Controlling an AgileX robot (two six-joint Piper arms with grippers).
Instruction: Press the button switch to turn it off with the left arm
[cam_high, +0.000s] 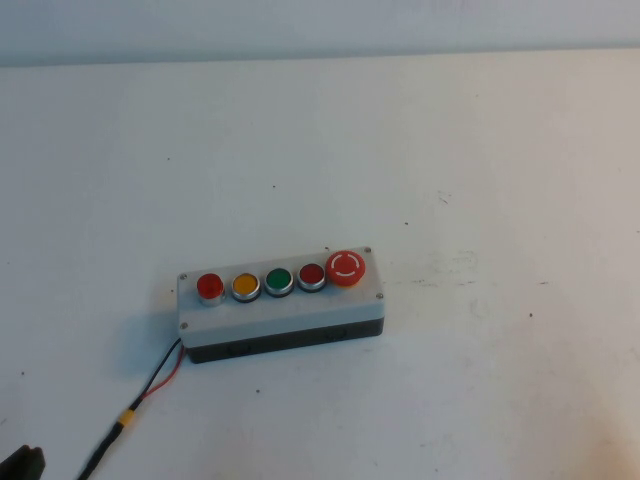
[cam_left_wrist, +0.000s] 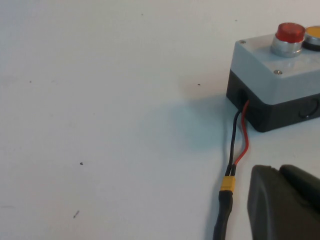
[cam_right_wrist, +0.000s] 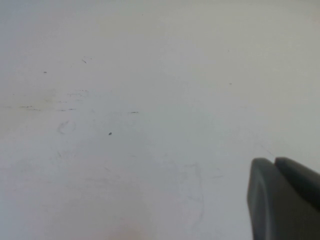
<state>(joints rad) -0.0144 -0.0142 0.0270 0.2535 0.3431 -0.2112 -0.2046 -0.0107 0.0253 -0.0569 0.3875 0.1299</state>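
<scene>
The button switch (cam_high: 210, 287) is the bright-red round button with a silver ring at the left end of the grey five-button box (cam_high: 280, 310). It also shows in the left wrist view (cam_left_wrist: 290, 32), raised on the box's corner (cam_left_wrist: 270, 70). My left gripper (cam_high: 25, 465) is low at the table's near left corner, well short of the box. In its wrist view its jaws (cam_left_wrist: 277, 169) are shut and empty, beside the box's cable. My right gripper (cam_right_wrist: 274, 160) is out of the high view, shut and empty over bare table.
Right of the switch on the box are a yellow button (cam_high: 245, 285), a green button (cam_high: 279, 280), a darker red button (cam_high: 312, 274) and a large red mushroom button (cam_high: 347, 267). A black and red cable (cam_high: 150, 385) with a yellow connector (cam_left_wrist: 229, 184) runs from the box's left end toward my left gripper.
</scene>
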